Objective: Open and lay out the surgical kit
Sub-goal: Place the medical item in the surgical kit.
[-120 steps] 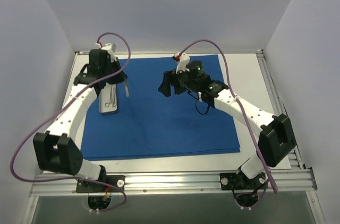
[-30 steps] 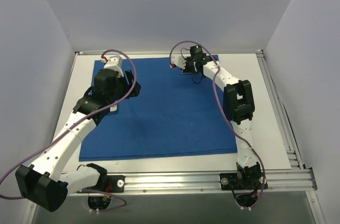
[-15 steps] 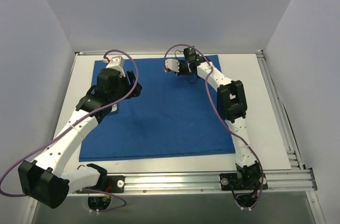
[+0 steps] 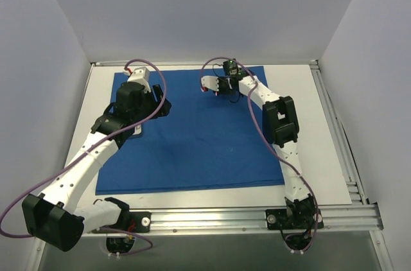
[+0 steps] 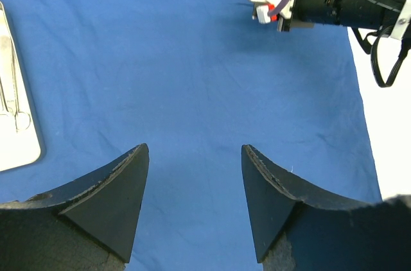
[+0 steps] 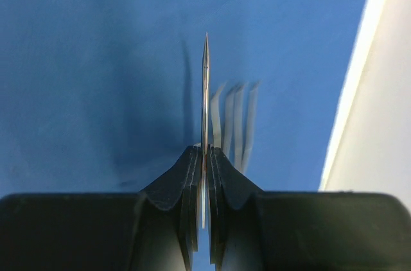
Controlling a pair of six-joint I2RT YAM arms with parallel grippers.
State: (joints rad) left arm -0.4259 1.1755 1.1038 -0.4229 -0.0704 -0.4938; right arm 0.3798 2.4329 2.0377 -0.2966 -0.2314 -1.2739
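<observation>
White table (image 4: 308, 104), blue cloth wrap (image 4: 205, 149) spread flat. At far edge, thin instrument (image 6: 205, 85) is clamped in right gripper (image 6: 204, 150), tip projecting. Beside tray (image 5: 16, 130), left gripper (image 5: 192, 155) is held open.

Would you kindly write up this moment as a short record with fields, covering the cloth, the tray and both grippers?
cloth: blue wrap spread flat on the table
tray: pale tray on the wrap's left part, thin metal instruments lying in it
left gripper: open, empty, above bare cloth beside the tray
right gripper: shut on a thin pointed instrument, near the wrap's far edge
unclear: blurred pale strips on the cloth beyond the right gripper; cannot tell what they are
</observation>
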